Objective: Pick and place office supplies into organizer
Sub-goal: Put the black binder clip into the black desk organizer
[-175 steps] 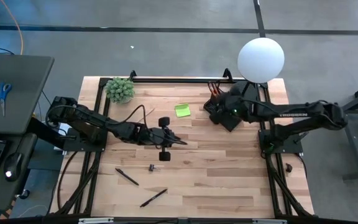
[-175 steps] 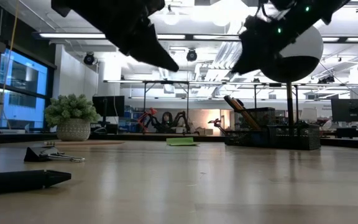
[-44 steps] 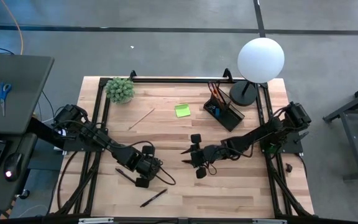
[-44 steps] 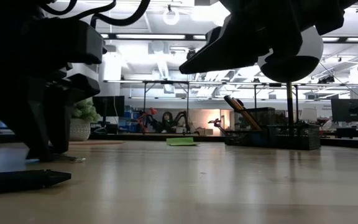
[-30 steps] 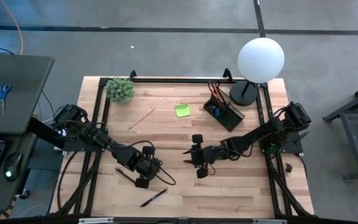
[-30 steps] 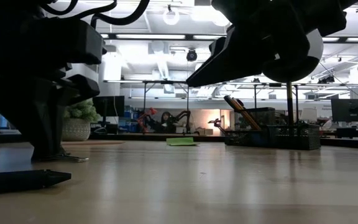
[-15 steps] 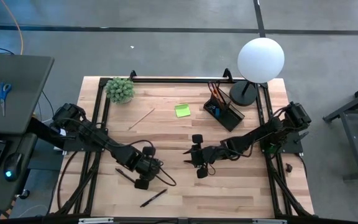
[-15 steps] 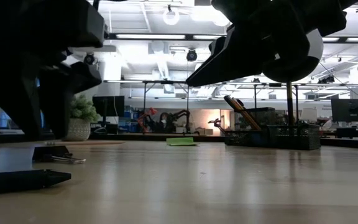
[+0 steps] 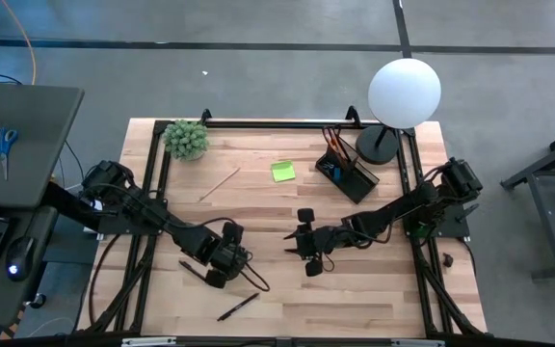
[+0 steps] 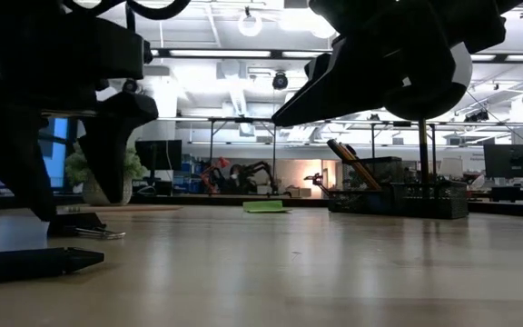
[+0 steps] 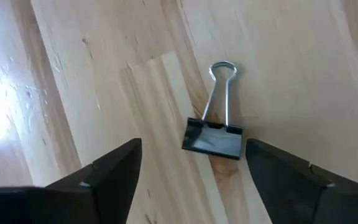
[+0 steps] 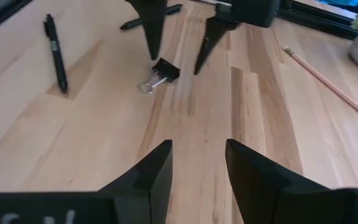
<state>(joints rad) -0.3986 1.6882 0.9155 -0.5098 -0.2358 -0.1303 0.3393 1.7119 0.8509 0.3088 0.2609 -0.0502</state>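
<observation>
A small black binder clip lies flat on the wooden table, its wire handles pointing away from the camera. My left gripper hangs over it, open, with one finger on either side of the clip and touching nothing; the right wrist view shows the same clip. My right gripper waits open and empty at mid-table. The black organizer stands at the far right with pencils in it. From above, my left gripper hides the clip.
Two black pens lie near the front left. A pencil and a lime sticky-note pad lie farther back. A potted plant stands at the far left corner, a globe lamp behind the organizer.
My left gripper has opened from shut to wide over the binder clip and has turned, after moving across and down to it. The clip lies on the table where it was.
</observation>
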